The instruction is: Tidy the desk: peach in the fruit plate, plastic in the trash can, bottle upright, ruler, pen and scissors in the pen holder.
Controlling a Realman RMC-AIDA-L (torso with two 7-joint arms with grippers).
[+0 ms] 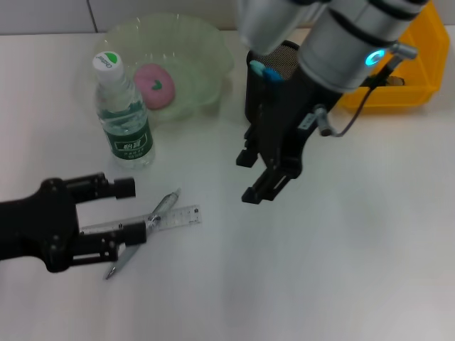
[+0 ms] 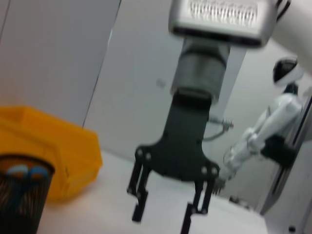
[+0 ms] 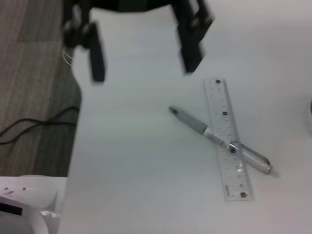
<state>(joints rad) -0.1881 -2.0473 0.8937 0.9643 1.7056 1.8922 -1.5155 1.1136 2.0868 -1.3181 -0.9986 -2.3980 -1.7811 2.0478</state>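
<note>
Lying crossed on the white bench (image 1: 341, 270), the clear plastic ruler (image 1: 174, 217) and the grey pen (image 1: 158, 212) sit below the fingertips of the black left gripper (image 1: 128, 210), whose jaws are released and held well above the pair. Both long axes run roughly along the gripper's reach, the pen slanting over the ruler. The right gripper (image 1: 261, 176), jaws also released, hangs further off beside the black mesh pen holder (image 1: 284, 60), so the left arm is the nearer.

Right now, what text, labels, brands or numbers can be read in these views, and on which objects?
Green-labelled clear plastic water bottle: label print and cap logo too blurred to read.
Clear plastic ruler: scale marks and dark numerals show, too small to read.
Silver pen across the ruler: no legible text.
Nothing else carries text.
</note>
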